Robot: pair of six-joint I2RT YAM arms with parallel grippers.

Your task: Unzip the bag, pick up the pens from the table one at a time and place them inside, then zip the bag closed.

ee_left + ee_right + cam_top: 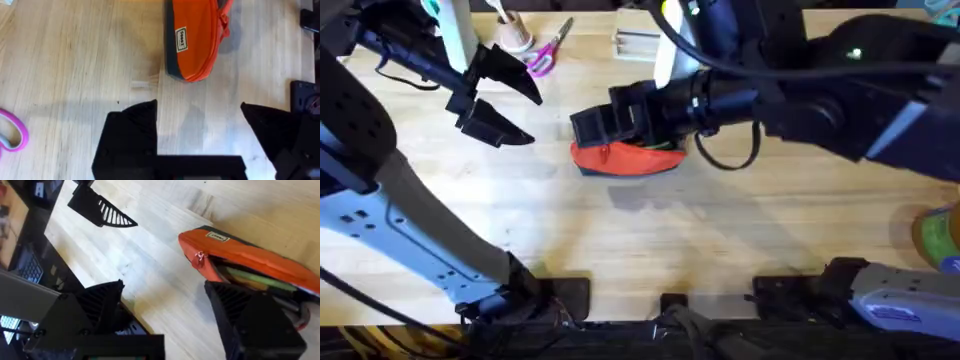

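Bag: the orange-red bag [625, 159] lies on the tabletop [650, 250] near its middle, long side running left to right, with a dark lower edge and a small label on its side seen from the left wrist [192, 40].
Bag opening: in the right wrist view the zipper is apart along the top, the pull [199, 257] hanging at the near end.
Pens: a light green pen [257, 279] lies inside the open bag; a darker thing lies beside it, too hidden to name.
Right pincer: the right pincer [610, 122] hangs right over the bag's far side, partly covering it from overhead; its fingers stand apart and hold nothing, one finger [250, 315] just beside the bag's opening.
Left pincer: the left pincer [500, 100] hovers to the left of the bag, well apart from it, fingers spread wide and empty; from its own camera the bag lies ahead of the fingers [132, 132] with bare wood between.
Scissors: pink-handled scissors [548, 52] lie near the tabletop's far edge, beyond the left pincer.
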